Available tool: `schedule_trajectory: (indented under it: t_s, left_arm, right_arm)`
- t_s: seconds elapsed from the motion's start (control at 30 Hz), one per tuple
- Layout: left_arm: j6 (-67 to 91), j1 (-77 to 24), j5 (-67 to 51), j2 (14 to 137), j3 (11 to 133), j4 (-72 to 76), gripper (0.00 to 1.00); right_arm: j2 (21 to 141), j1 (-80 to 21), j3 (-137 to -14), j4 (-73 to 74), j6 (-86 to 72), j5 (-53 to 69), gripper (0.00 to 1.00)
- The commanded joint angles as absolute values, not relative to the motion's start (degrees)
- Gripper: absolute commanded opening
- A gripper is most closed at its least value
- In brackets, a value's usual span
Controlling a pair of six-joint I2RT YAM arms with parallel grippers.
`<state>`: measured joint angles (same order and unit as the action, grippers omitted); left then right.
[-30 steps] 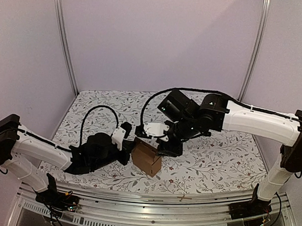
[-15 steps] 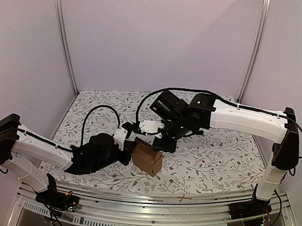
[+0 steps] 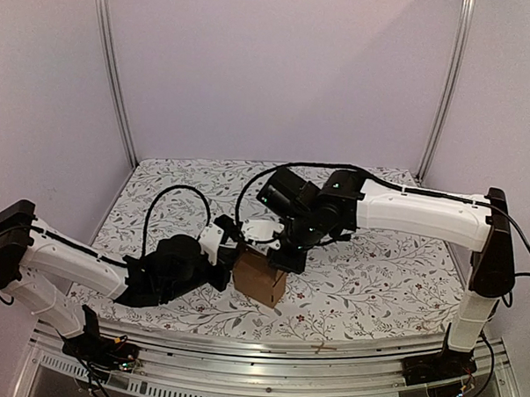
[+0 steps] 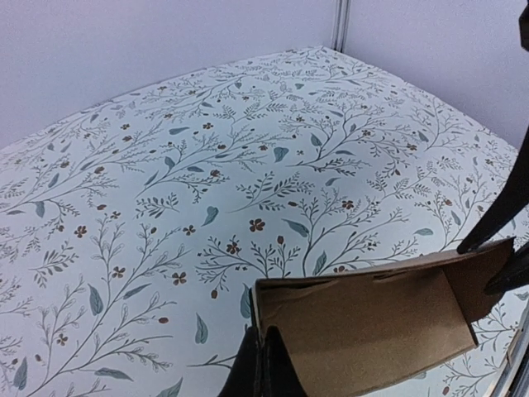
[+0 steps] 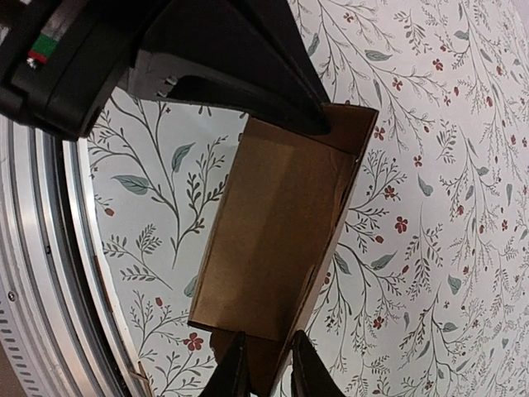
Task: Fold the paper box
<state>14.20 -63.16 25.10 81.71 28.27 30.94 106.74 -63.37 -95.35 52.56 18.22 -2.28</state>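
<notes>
We count one paper box (image 3: 260, 277), brown and partly folded, standing open-topped on the flowered table (image 3: 376, 282) near its front edge, between two arms. Each arm ends in two fingers. The left fingers (image 4: 266, 374) are pressed together on the box's left wall, pinching its thin edge at a corner. The right fingers (image 3: 278, 259) come down from above and straddle the long back wall near its right end, one inside the box and one outside, with only a narrow gap. We cannot tell whether they press the cardboard. From the right wrist we see four walls and the bare brown inside.
</notes>
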Motion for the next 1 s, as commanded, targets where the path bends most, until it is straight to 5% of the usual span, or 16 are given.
schedule_trajectory:
  t_s: [0.0,0.23,0.6,0.97]
  left_arm:
    - [14.71,-64.5,24.98,82.27,28.39,26.35,0.0]
    - [15.68,-65.51,24.12,83.14,27.18,28.36,0.01]
    - [17.03,-70.5,23.94,67.64,18.63,27.1,0.31]
    - [25.23,-62.89,24.55,56.11,20.97,14.3,0.41]
  right_arm:
    - [108.28,-63.61,-96.77,53.24,18.42,-4.07,0.13]
    - [107.17,-68.24,-91.42,48.66,22.93,-12.36,0.08]
    - [105.34,-69.05,-86.44,46.38,25.54,-11.64,0.08]
    - [105.56,-68.88,-84.1,46.54,25.11,-4.32,0.28]
